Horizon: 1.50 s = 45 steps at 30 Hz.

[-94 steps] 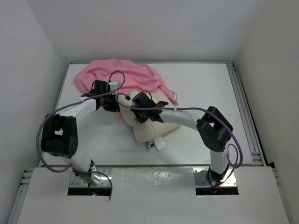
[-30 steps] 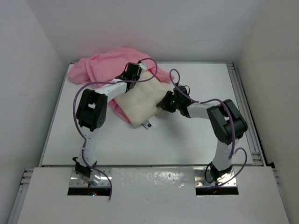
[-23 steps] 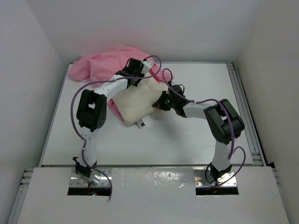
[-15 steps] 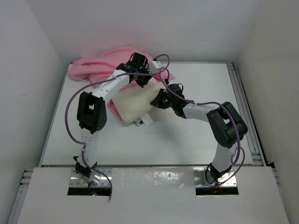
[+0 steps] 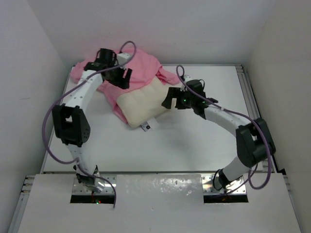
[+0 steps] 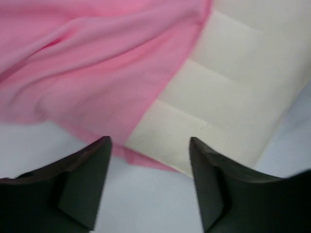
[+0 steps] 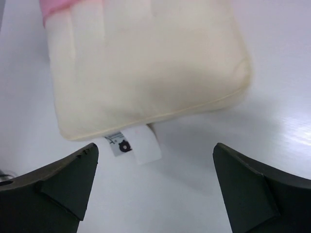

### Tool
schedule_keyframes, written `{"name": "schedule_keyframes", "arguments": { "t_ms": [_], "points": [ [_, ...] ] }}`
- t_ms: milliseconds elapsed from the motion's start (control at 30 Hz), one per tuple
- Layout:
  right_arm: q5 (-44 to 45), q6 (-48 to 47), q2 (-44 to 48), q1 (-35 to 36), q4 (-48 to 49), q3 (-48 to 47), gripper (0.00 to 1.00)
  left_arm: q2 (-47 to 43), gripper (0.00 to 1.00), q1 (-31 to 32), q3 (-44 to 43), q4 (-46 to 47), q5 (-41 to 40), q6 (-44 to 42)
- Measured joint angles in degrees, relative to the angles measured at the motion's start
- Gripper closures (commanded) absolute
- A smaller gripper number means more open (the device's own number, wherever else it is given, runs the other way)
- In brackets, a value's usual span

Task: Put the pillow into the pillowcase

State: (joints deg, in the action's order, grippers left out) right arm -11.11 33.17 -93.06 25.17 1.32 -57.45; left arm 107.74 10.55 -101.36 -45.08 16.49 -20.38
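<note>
Partly hidden pillow [image 5: 141,104], pillowcase [image 5: 141,70] covering far end

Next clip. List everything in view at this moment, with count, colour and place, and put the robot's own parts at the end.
pillowcase: one, pink, bunched at the far left of the table, drawn over the pillow's far end.
pillow: one, cream, quilted, left of centre, near end uncovered.
tag: one, white, at the pillow's near edge, lying on the table.
table: one, white.
cables: two, purple, one looped along each arm.
arms: two, white with black joints, left arm and right arm reaching from the near edge.
left gripper: one, black, open, over the pillowcase's edge, holding nothing.
right gripper: one, black, open, over the pillow's tagged end, holding nothing.
</note>
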Motion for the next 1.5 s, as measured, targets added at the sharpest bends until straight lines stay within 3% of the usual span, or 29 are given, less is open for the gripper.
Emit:
{"name": "schedule_keyframes", "arguments": {
  "t_ms": [33, 67, 100, 133, 200, 233, 267, 300, 367, 400, 433, 467, 700, 967, 1133, 1167, 1200, 1233, 1267, 1300, 1333, 1367, 1500],
  "points": [
    [-0.13, -1.14, 1.79, -1.03, -0.87, 0.07, 0.07, -1.64, 0.55, -1.31, 0.74, -0.11, -0.57, 1.53],
    [-0.42, -2.78, 3.82, -2.62, -1.70, -0.28, 0.31, -4.37, 0.89, -2.99, 2.05, 0.20, -1.07, 4.09],
    [-0.87, -4.17, 4.96, -4.09, -2.38, -1.05, 0.63, -6.99, 1.00, -4.26, 3.80, 0.76, -1.33, 6.67],
    [-1.79, -5.11, 5.29, -5.84, -3.45, -2.80, 0.97, -10.54, 1.00, -5.51, 6.78, 1.40, -1.46, 8.98],
    [-2.71, -4.59, 3.23, -8.94, -4.04, -8.02, 0.91, -15.72, 1.00, -6.93, 12.24, 1.95, -1.55, 12.11],
    [-2.99, -3.82, 1.03, -10.54, -3.96, -11.21, 0.81, -17.92, 1.00, -7.45, 15.76, 2.27, -1.86, 13.70],
    [-3.08, -2.64, -1.25, -11.58, -3.34, -13.88, 0.63, -19.28, 1.00, -7.72, 18.86, 2.03, -2.16, 15.17],
    [-3.15, -0.90, -4.26, -12.92, -2.21, -16.79, 0.57, -19.85, 1.00, -7.93, 22.51, 2.47, -2.38, 16.74],
    [-3.39, 2.71, -10.14, -14.93, 0.61, -20.76, 0.35, -18.67, 0.75, -8.07, 29.18, 2.93, -2.58, 19.56],
    [-3.50, 4.79, -13.00, -15.72, 2.10, -22.14, 0.31, -17.09, 0.66, -8.13, 31.95, 3.13, -2.54, 20.98],
    [-3.54, 6.75, -16.24, -16.52, 3.45, -23.45, 0.28, -15.06, 0.48, -8.26, 34.69, 3.45, -2.49, 22.45],
    [-3.52, 8.98, -19.71, -17.16, 4.39, -24.98, 0.24, -13.18, 0.42, -8.26, 36.72, 3.65, -2.49, 23.74],
    [-0.26, 23.10, -40.94, -18.67, 8.02, -36.72, 0.21, -8.15, 0.29, -7.10, 38.10, 8.13, -2.40, 32.85],
    [5.31, 30.86, -49.18, -18.10, 10.99, -44.48, 0.20, -1.33, 0.31, -6.64, 35.74, 12.57, 1.77, 41.16],
    [5.53, 32.28, -52.89, -16.52, 12.87, -49.20, 0.26, 0.20, 0.42, -8.00, 35.01, 13.90, 3.87, 45.05],
    [5.57, 32.46, -53.20, -15.91, 13.20, -49.51, 0.30, 0.70, 0.51, -8.02, 34.71, 14.25, 4.46, 45.68],
    [5.60, 32.63, -53.31, -15.34, 13.22, -49.51, 0.37, 1.18, 0.59, -8.15, 34.36, 14.51, 4.96, 46.31],
    [5.68, 32.72, -53.46, -14.71, 13.14, -49.53, 0.55, 1.81, 0.65, -8.13, 34.12, 15.43, 5.11, 46.75],
    [5.77, 32.70, -53.75, -14.05, 13.09, -49.53, 0.63, 2.60, 0.81, -7.96, 33.75, 16.37, 5.46, 47.01],
    [5.97, 33.09, -54.12, -13.60, 13.09, -49.51, 0.73, 3.28, 0.89, -7.65, 33.38, 17.11, 5.64, 47.23],
    [6.16, 33.31, -54.53, -13.03, 13.11, -49.31, 0.91, 4.11, 1.00, -7.30, 33.07, 18.18, 5.92, 47.41],
    [6.16, 33.44, -54.84, -12.57, 13.20, -48.92, 1.00, 4.76, 1.00, -7.02, 32.87, 19.17, 6.36, 47.54],
    [6.03, 34.29, -53.75, -12.37, 16.50, -44.81, 1.00, 5.16, 1.00, -7.21, 32.70, 20.41, 8.07, 47.15]
  ]
}}
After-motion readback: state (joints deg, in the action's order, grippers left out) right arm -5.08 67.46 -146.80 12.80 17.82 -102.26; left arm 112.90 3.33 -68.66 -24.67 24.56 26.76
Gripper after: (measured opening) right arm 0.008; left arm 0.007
